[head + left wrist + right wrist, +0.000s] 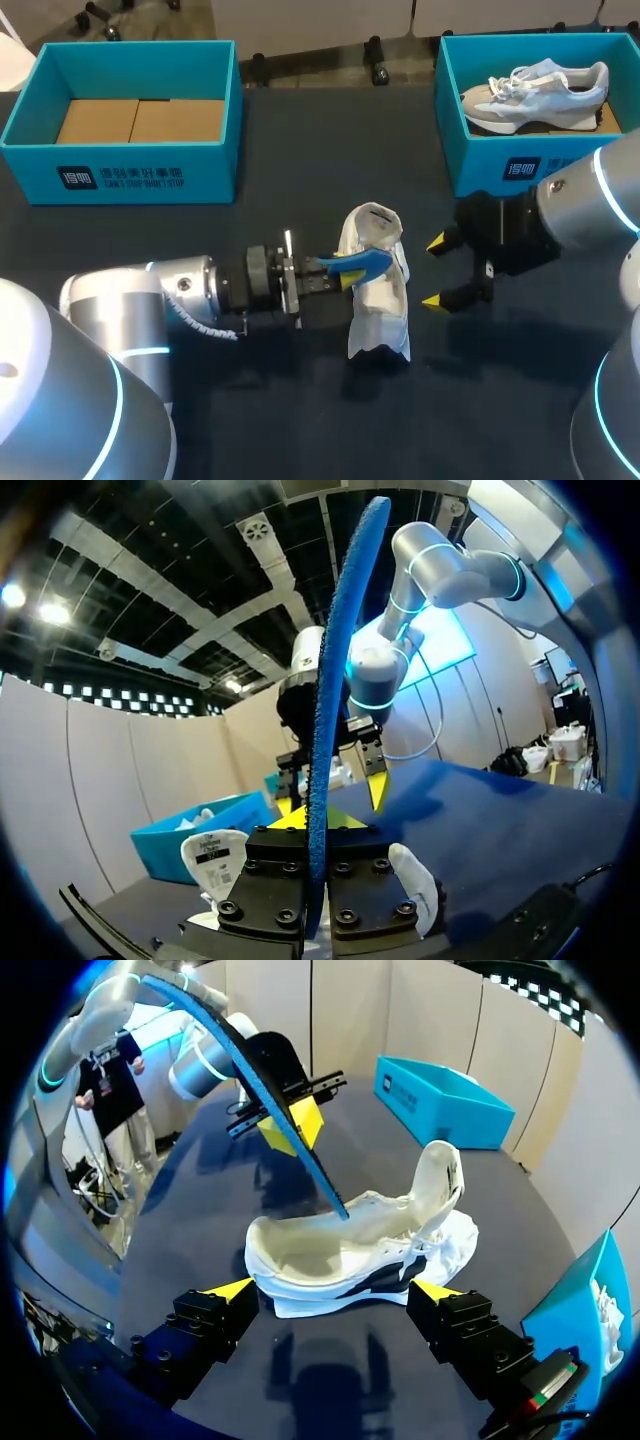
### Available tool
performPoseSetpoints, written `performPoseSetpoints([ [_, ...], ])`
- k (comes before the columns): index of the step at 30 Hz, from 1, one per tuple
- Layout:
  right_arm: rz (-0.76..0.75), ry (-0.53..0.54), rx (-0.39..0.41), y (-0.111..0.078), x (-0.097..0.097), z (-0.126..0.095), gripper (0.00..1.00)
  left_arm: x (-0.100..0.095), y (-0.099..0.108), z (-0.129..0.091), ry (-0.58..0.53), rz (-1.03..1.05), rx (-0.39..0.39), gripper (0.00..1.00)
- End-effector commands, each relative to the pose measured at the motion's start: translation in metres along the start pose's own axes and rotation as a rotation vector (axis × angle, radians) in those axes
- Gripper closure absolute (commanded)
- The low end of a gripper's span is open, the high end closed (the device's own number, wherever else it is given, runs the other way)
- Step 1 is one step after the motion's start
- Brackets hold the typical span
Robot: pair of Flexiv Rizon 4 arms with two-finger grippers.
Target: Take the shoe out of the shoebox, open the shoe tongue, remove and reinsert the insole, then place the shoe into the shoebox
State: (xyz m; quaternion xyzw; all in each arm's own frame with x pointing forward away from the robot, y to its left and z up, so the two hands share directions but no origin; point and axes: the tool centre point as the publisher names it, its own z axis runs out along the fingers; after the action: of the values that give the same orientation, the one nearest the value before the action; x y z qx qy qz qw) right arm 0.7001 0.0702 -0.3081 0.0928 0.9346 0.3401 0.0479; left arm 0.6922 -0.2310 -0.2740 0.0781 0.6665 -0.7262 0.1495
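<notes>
The left gripper point(350, 279) pinches one blue insole point(356, 264), its tip at the opening of the white shoe point(380, 305) on the table point(300, 400). The right gripper point(437, 272) gapes wide just beside that shoe. Beyond stand two blue boxes: the left box point(150, 176) and the right box point(478, 160), which holds the second shoe point(535, 92).

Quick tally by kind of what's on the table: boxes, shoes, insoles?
Shoeboxes: 2 (left shoebox, right shoebox)
Shoes: 2 (shoe on the table, shoe in the right shoebox)
Insoles: 1 (blue insole)
Total: 5
</notes>
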Motion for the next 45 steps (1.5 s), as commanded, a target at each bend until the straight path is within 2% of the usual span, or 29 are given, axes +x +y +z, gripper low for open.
performPoseSetpoints([
  [1, 0.0, -0.001, 0.0, 0.0, 0.0, 0.0, 0.0, 0.001, 0.003, 0.003, 0.004, -0.002, -0.004, 1.0],
  [15, 0.0, -0.001, 0.0, 0.0, 0.0, 0.0, 0.0, -0.001, -0.015, 0.01, 0.026, 0.02, 0.024, 1.0],
  [32, 0.0, -0.001, 0.0, 0.0, 0.0, 0.0, 0.0, 0.004, 0.004, 0.016, 0.045, 0.013, -0.016, 1.0],
  [41, 0.0, -0.001, 0.0, 0.0, 0.0, 0.0, 0.0, 0.001, -0.006, 0.02, 0.057, 0.049, -0.004, 1.0],
  [45, 0.0, -0.001, 0.0, 0.0, 0.0, 0.0, 0.0, -0.001, -0.001, 0.024, 0.07, 0.062, 0.002, 1.0],
])
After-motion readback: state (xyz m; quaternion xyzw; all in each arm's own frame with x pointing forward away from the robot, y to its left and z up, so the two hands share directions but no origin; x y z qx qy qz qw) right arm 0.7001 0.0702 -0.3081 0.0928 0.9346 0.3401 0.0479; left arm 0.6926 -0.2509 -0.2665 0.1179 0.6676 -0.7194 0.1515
